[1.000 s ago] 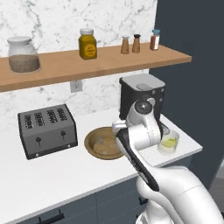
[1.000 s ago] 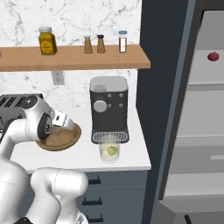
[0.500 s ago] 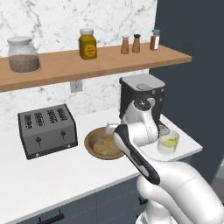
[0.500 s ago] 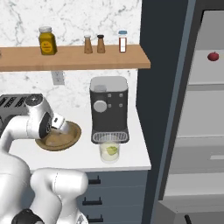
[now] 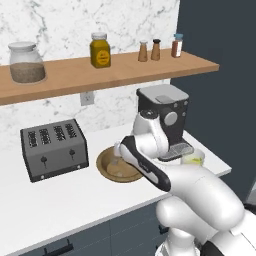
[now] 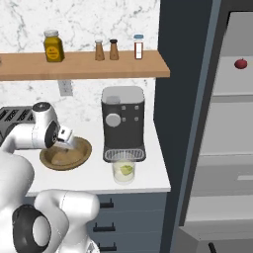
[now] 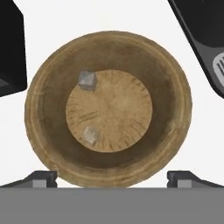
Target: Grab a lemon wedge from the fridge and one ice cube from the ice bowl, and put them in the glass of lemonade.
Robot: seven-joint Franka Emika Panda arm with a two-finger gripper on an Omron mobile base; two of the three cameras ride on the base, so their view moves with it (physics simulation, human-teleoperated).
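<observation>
Tool (image 7: 112,177) lowered over ice bowl (image 7: 39,131) (wide apart)

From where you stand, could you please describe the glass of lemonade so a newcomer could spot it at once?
Find the black coffee machine on the white counter beside the fridge. Directly in front of its drip tray stands the glass of lemonade, a short clear tumbler of pale yellowish liquid. Unlike the wide wooden ice bowl to its left, it is small and see-through.

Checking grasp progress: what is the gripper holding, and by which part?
Nothing: the gripper is open above the round brown wooden ice bowl, both ice cubes lying loose inside.
</observation>
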